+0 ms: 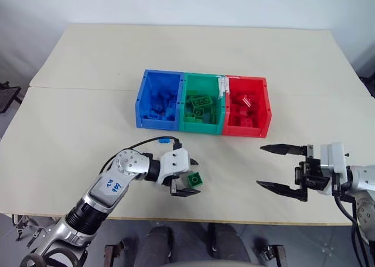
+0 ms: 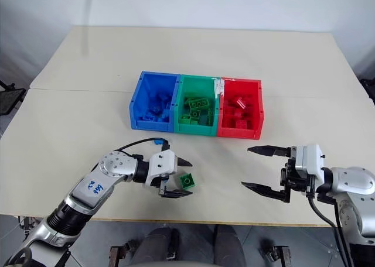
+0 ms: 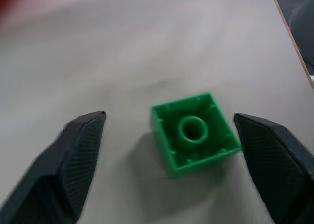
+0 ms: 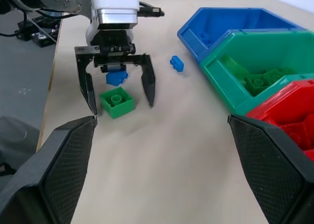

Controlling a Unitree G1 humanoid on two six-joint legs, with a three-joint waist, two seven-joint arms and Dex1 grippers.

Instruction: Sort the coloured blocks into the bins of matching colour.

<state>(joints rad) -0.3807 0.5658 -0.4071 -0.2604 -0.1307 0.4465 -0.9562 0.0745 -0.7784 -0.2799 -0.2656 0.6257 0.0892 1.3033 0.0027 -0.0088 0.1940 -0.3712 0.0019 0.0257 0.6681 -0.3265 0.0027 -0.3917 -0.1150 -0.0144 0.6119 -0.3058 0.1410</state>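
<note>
A green block [image 1: 195, 178] lies hollow side up on the table near the front edge. My left gripper [image 1: 188, 176] is open and straddles it, one finger on each side. In the left wrist view there is a gap between the green block [image 3: 194, 133] and each finger [image 3: 78, 155]. A small blue block [image 4: 176, 63] lies on the table beside that gripper, and another blue block [image 4: 116, 77] sits just behind its fingers. The joined bins, blue [image 1: 140, 103], green [image 1: 202, 78] and red [image 1: 265, 106], stand mid-table and hold several blocks. My right gripper [image 1: 260, 166] hangs open and empty at the right.
The beige table's front edge [image 1: 234, 221] runs just below both grippers. A black cable [image 1: 140, 143] loops over the left wrist. Bare tabletop lies between the right gripper and the bins.
</note>
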